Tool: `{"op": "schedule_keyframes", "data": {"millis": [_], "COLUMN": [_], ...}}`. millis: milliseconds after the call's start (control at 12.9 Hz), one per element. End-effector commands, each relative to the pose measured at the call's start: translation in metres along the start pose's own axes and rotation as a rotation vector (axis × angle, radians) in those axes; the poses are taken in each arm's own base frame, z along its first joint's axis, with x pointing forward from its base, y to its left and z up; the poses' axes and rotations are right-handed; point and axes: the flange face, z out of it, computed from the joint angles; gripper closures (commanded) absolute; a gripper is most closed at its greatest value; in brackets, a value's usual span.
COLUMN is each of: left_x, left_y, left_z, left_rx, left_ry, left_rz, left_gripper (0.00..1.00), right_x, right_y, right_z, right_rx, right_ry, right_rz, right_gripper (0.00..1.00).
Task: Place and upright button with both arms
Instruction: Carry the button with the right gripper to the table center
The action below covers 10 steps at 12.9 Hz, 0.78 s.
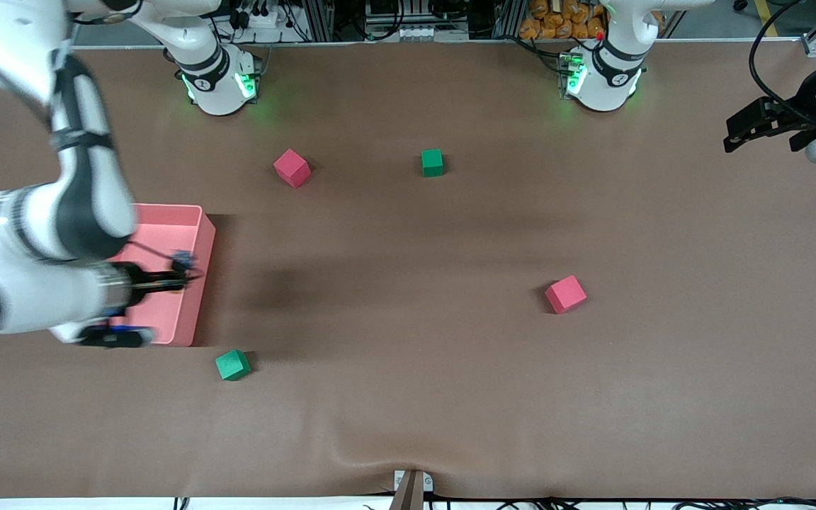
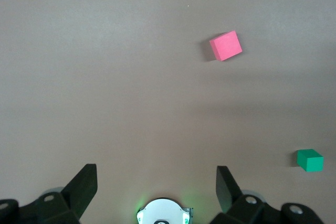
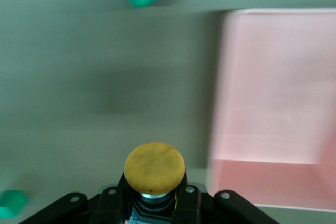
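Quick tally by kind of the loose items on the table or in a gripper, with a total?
Pink foam cubes: 2
Green foam cubes: 2
Pink plastic bin: 1
Orange-capped push-button: 1, held in the right gripper over the bin
Total: 6
The left gripper waits open, holding nothing, at the left arm's end of the table.

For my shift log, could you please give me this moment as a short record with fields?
right gripper: shut on the button, over the pink bin
left gripper: open, empty, waiting over the table's left-arm end
cubes on table: two pink foam cubes, two green foam cubes
button placed: not yet
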Motion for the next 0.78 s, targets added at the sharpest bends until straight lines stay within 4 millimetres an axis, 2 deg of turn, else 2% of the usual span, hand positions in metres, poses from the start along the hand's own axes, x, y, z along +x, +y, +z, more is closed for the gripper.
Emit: {"op": "schedule_keyframes", "data": {"millis": [0,233,388,465,698], "left_x": [-0.003,-0.001,-0.001,-0.001,0.0], "left_y": [-0.001,0.0,0.002,0.003,0.006], "left_z": [-0.005,-0.003,-0.003,-0.004,-0.003], "left_rx": [0.019,0.02,0.02,0.02,0.02], "left_ry": [-0.007,-0.012,-0.01,-0.007,-0.009], "left_rz": [0.012,0.015,0.015,0.016,0.013], "left_gripper": [0.0,0.0,0.0,0.0,0.0], "right_x": [-0.009,-0.018,-0.03,-0.034,-0.043], "right_y": [-0.098,-0.215,-0.288,-0.313,-0.36], "right_z": [0.006,0.056,0.099,0.122,0.191], "right_rx": [0.109,0.159,0.191,0.199,0.181], "right_ry": [0.064,0.166,0.23,0.244,0.251], "right_rz": [-0.006,0.08,0.079,0.083,0.027], "right_gripper": [1.0,1.0,1.0,1.0,1.0]}}
